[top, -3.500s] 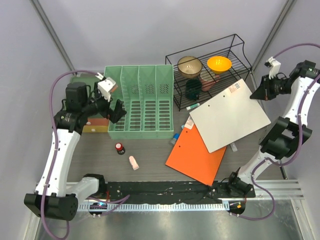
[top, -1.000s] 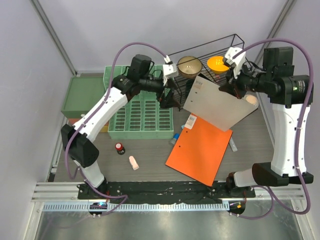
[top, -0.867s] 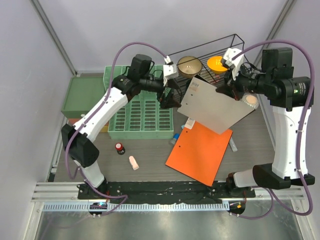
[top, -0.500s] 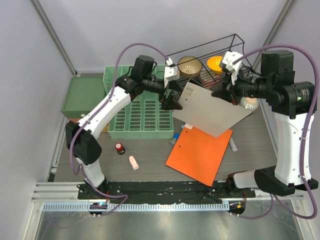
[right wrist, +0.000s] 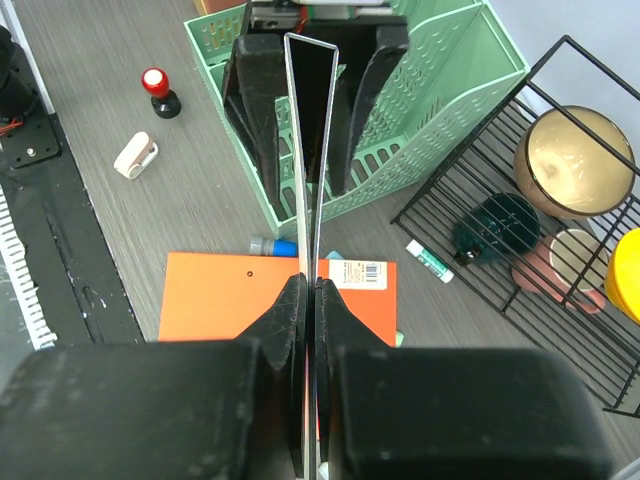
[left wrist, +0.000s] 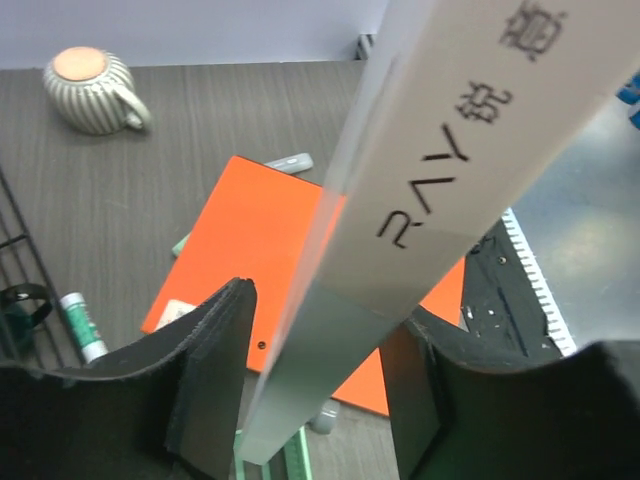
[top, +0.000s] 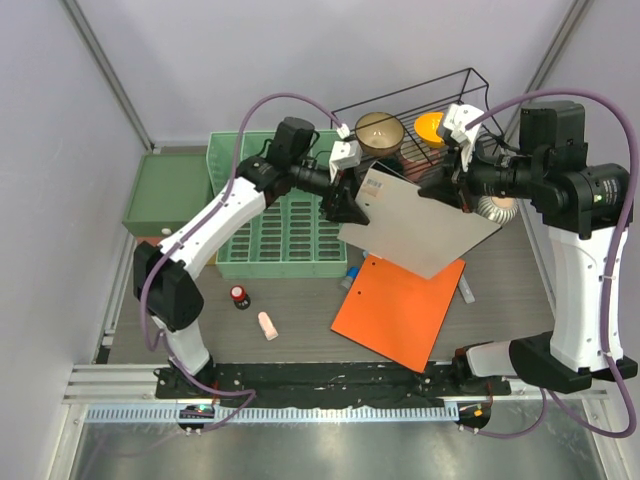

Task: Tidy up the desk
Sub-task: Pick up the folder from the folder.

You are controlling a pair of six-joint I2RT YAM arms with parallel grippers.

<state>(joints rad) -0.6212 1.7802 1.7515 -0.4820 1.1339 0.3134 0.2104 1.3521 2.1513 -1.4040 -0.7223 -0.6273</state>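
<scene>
Above the desk at frame centre, my right gripper pinches the tilted white folder; my left gripper straddles an adjacent edge, jaws apart, not touching.

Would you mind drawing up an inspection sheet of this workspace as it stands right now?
Surface: desk, dark wood-grain, partly covered.
Job's things: pale folder held off the desk, tilted; orange folder flat on the desk; green file rack standing, visible slots empty.
Clutter: red-capped stamp and small pink piece loose near the front; striped mug on the desk; wire rack holding tan bowl and orange bowl.
Pincers: right pincer shut on the pale folder's edge; left pincer open, straddling an adjacent edge.
Cables: purple cables arch over both arms; none seen snagged.
Surroundings: pale walls; nothing seen intruding.
</scene>
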